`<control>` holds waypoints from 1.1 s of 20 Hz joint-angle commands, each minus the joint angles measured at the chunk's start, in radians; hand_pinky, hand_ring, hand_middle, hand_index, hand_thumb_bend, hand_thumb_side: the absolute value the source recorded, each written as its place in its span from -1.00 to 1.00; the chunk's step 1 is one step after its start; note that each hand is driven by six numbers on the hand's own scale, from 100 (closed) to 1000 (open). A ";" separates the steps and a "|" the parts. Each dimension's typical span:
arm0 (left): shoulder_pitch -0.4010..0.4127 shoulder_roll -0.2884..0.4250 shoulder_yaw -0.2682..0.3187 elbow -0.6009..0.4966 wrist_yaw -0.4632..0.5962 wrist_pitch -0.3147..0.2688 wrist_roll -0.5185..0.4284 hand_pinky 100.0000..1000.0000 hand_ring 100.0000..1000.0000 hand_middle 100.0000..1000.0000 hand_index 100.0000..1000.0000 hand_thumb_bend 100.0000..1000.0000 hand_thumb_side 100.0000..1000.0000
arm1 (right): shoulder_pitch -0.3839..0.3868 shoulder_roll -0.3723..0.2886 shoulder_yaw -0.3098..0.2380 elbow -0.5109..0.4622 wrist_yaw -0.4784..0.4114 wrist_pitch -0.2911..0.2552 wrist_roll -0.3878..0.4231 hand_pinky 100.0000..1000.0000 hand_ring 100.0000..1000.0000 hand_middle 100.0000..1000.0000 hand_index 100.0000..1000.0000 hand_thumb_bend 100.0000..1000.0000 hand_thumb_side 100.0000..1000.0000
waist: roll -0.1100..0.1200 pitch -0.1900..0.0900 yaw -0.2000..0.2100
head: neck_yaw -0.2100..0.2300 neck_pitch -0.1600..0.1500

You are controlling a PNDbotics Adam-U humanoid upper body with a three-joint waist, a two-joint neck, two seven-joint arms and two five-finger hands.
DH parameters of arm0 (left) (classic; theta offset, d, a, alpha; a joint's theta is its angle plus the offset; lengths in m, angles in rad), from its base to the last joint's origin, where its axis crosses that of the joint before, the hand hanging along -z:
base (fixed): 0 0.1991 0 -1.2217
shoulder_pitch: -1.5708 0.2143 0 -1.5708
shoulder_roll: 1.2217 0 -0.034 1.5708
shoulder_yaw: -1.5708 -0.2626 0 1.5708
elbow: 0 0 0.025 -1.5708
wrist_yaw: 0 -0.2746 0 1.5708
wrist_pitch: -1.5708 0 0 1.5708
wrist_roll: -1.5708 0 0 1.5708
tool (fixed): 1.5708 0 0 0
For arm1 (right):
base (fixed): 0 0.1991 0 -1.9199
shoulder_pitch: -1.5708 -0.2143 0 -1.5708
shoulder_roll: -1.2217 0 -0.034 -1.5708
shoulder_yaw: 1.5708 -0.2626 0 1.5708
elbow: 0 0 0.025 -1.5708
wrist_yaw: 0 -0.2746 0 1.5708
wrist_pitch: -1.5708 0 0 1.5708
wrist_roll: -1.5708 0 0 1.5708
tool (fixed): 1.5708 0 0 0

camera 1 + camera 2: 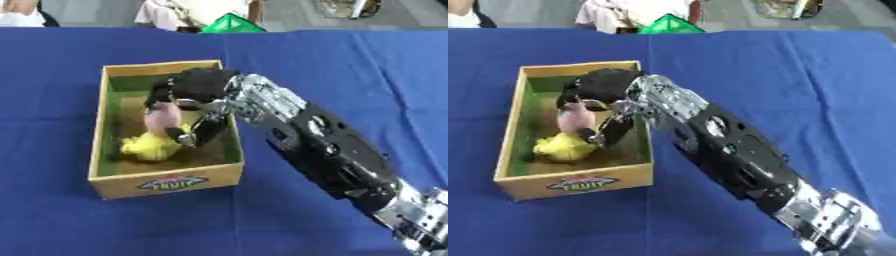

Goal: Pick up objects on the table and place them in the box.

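Right hand: your right hand [194,95] is reaching from the near right corner of the counter into the box, with its fingers curling round a pink thing.
Pink thing: the pink thing [163,118] is sitting inside the box, near its middle, between the fingers and the thumb of your hand.
Yellow thing: a soft yellow thing [149,146] is lying on the box floor, just below the pink thing and close to the near wall.
Box: the box [166,183] is standing on the left half of the counter, open at the top, yellow outside and green inside, with a "FRUIT" label on its near wall.
Counter: the counter [798,75] is wearing a blue cloth.
Left hand: your left hand is not showing in either view.
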 commanded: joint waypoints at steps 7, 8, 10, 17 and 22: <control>-0.013 0.009 0.003 -0.015 0.000 -0.003 0.000 0.49 0.75 0.42 0.46 -0.68 0.47 | -0.001 -0.045 -0.086 -0.132 -0.045 0.060 -0.042 0.59 0.69 0.61 0.79 -0.96 -0.52 | 0.004 -0.018 -0.007 | 0.009 0.005; -0.012 0.010 0.003 -0.015 -0.001 -0.003 0.001 0.49 0.75 0.42 0.46 -0.68 0.47 | 0.002 -0.054 -0.103 -0.163 -0.066 0.076 -0.053 0.59 0.67 0.60 0.79 -1.00 -0.51 | 0.004 -0.018 -0.008 | 0.012 0.005; -0.011 0.011 0.005 -0.015 -0.002 -0.003 0.002 0.49 0.75 0.42 0.46 -0.68 0.47 | 0.009 -0.079 -0.140 -0.232 -0.111 0.110 -0.072 0.58 0.65 0.56 0.77 -1.00 -0.41 | 0.005 -0.019 -0.012 | 0.017 0.005; -0.005 0.016 0.010 -0.015 -0.007 -0.003 0.010 0.49 0.75 0.42 0.46 -0.68 0.47 | 0.061 -0.195 -0.286 -0.479 -0.360 0.282 -0.215 0.57 0.59 0.49 0.79 -1.00 0.31 | 0.005 -0.020 -0.025 | 0.031 0.005; 0.001 0.021 0.017 -0.015 -0.013 -0.005 0.019 0.49 0.75 0.42 0.46 -0.68 0.47 | 0.143 -0.301 -0.371 -0.490 -0.572 0.197 -0.464 0.58 0.56 0.48 0.75 -1.00 0.48 | 0.006 -0.018 -0.039 | 0.050 0.005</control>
